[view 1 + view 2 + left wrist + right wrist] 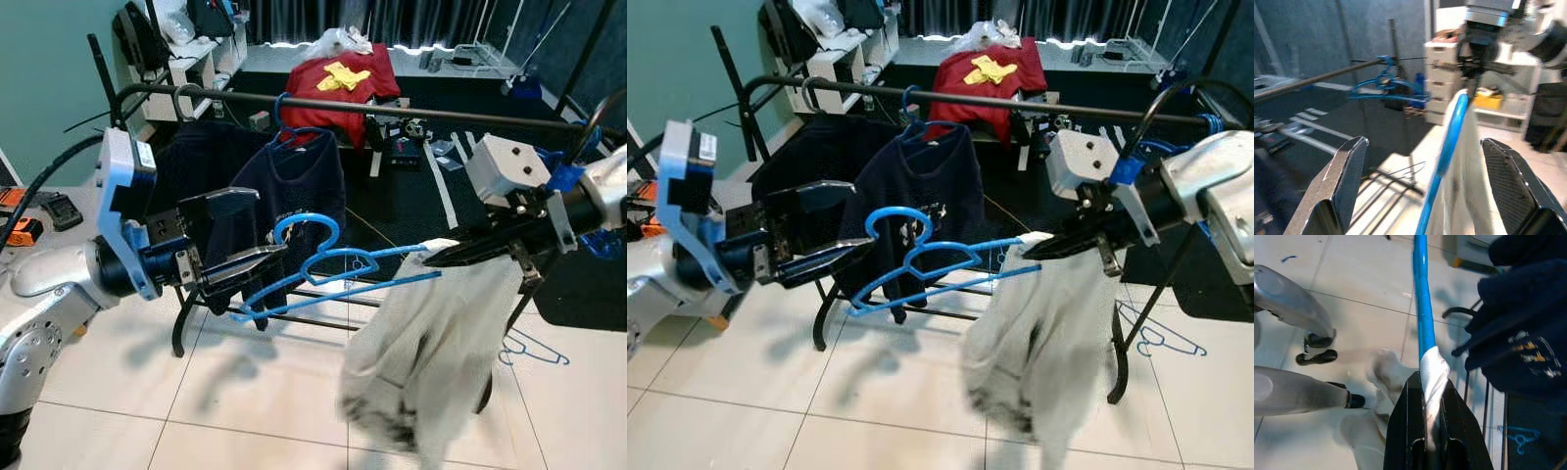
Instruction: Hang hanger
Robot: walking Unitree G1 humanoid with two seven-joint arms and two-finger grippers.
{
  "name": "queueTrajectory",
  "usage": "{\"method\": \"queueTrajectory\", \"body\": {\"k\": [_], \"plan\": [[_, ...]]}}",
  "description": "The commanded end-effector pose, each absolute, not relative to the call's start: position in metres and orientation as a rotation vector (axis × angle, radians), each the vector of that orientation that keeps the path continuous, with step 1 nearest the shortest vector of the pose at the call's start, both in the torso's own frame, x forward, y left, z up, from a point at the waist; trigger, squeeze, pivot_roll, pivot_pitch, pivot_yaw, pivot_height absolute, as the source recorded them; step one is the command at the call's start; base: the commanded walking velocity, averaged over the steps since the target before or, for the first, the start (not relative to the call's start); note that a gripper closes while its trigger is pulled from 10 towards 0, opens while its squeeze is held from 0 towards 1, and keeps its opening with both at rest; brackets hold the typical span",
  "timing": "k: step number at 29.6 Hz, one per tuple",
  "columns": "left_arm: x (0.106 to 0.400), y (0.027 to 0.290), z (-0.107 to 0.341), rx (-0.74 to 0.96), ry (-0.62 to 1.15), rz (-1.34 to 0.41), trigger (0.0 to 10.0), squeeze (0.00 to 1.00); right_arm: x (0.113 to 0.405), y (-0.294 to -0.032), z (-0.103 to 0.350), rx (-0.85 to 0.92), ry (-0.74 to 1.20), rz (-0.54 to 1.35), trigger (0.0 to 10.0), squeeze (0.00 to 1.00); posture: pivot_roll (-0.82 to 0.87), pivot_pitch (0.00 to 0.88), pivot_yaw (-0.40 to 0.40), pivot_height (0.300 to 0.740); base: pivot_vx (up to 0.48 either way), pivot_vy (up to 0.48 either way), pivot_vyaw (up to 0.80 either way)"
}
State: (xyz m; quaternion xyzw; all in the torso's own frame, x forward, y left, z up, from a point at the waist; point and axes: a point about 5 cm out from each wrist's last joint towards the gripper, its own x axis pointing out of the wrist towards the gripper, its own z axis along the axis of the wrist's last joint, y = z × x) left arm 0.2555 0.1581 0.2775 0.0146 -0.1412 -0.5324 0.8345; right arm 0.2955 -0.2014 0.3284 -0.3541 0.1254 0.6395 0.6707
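Left eye view: a blue hanger (333, 266) sits mid-frame, held level between both arms in front of the black clothes rail (392, 106) that crosses the upper part of the frame. A pale shirt (431, 352) droops from the hanger's right end down toward the tiled floor (245, 411). The right tool (436, 257) reaches in from the right edge, its fingers closed together on that end of the hanger and a fold of the shirt; the right wrist view shows the blue bar and white cloth pinched between them. The left tool (245, 266) comes in from the left at the hanger's other end, its fingers spread apart with the blue bar running between them in the left wrist view. A dark shirt (289, 196) hangs on the rail behind, on its own blue hanger.
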Motion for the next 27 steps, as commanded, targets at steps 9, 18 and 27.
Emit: {"method": "queueTrajectory", "body": {"k": [9, 18, 27], "plan": [[0.252, 0.146, 0.274, -0.004, -0.295, -1.192, 10.0, 0.0, 0.295, -0.181, 0.351, -0.851, 0.159, 1.535, 0.0, 0.0, -0.13, 0.003, -0.004, 0.736, 0.0, 0.0, 0.0], [0.246, 0.138, 0.274, -0.038, -0.312, -1.237, 10.0, 0.0, 0.3, -0.17, 0.358, -0.861, 0.113, 1.558, 0.0, 0.0, -0.13, 0.007, -0.005, 0.736, 0.0, 0.0, 0.0], [0.246, 0.119, 0.257, 0.023, -0.247, -1.278, 0.0, 0.0, 0.302, -0.161, 0.366, -0.848, 0.055, 1.588, 0.0, 0.0, -0.13, 0.011, -0.005, 0.736, 0.0, 0.0, 0.0]]}}
